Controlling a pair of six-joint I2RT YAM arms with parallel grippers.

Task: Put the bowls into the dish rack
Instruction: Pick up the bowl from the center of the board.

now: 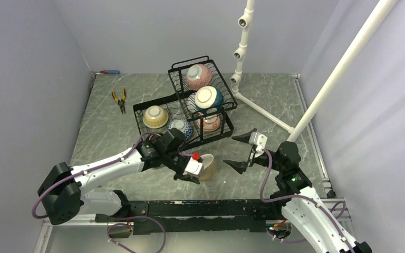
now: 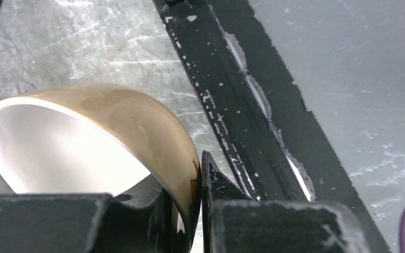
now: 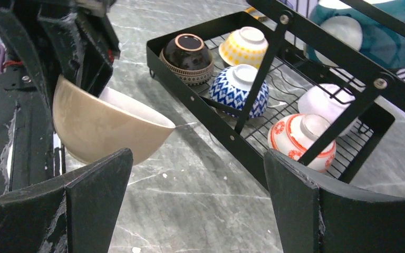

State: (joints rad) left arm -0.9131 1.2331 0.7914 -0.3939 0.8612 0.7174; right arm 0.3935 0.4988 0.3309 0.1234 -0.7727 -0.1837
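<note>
At the near edge, the left gripper (image 2: 198, 211) is clamped on the rim of a tan bowl (image 1: 206, 167), one finger inside the cup and one outside. The bowl hangs tipped on its side, and from the right wrist view it looks to be clear of the table (image 1: 111, 137), with its white inside facing up and away to the right.

Just to its right, the right gripper (image 1: 241, 152) stands spread wide with nothing in it. It points across towards the bowl and close to it, but not touching.

Beyond both is the rack (image 3: 211, 118), its long lower tray running left to right across the table. Its front wall is the first thing the bowl meets. From the left fingers the tray lies beyond the bowl and near, so I'd judge the move to be a short lift up over that wall and away from the arm's base. The right arm is the one placed to take the bowl next.

A brown bowl (image 3: 187, 50), a yellow bowl (image 3: 242, 46), a blue-patterned bowl (image 3: 240, 89) and a red-patterned bowl (image 3: 300, 139) already sit upside down in the tray. I cannot tell for certain which spot is free.
</note>
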